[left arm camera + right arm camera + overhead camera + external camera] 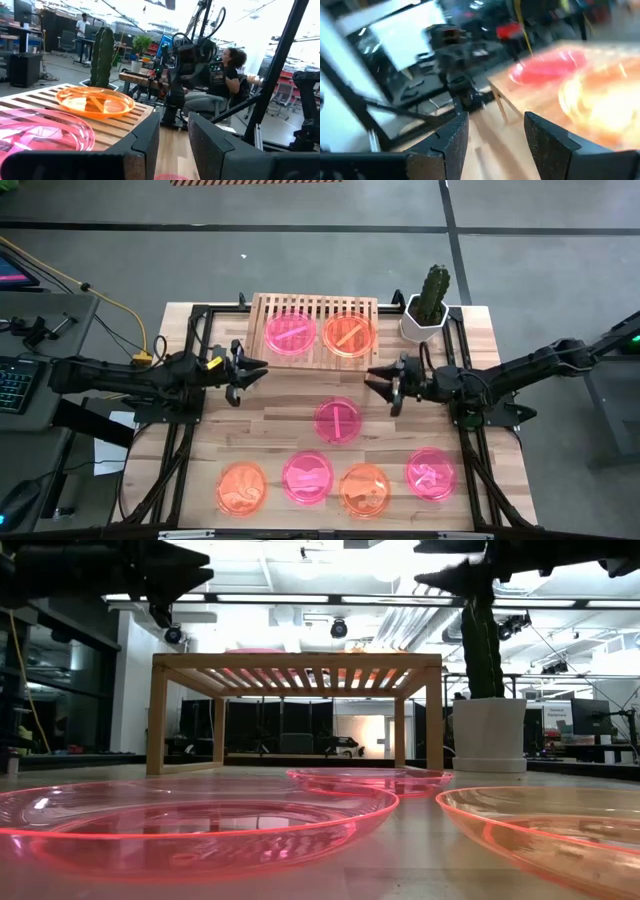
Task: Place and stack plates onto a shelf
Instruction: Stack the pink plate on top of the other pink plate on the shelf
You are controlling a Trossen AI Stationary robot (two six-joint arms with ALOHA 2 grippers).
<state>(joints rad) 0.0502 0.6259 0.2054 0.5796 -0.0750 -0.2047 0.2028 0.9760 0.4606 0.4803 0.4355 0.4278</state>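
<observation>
At upper centre of the high view, the shelf [314, 330] carries one pink plate [291, 333] and one orange plate [349, 333]. Below it, a striped pink plate [338, 419] lies on the table [280, 405], nearer the right gripper [381, 379]; left gripper [251, 372] flanks opposite. Both fingers part, empty. No legible writing.
</observation>
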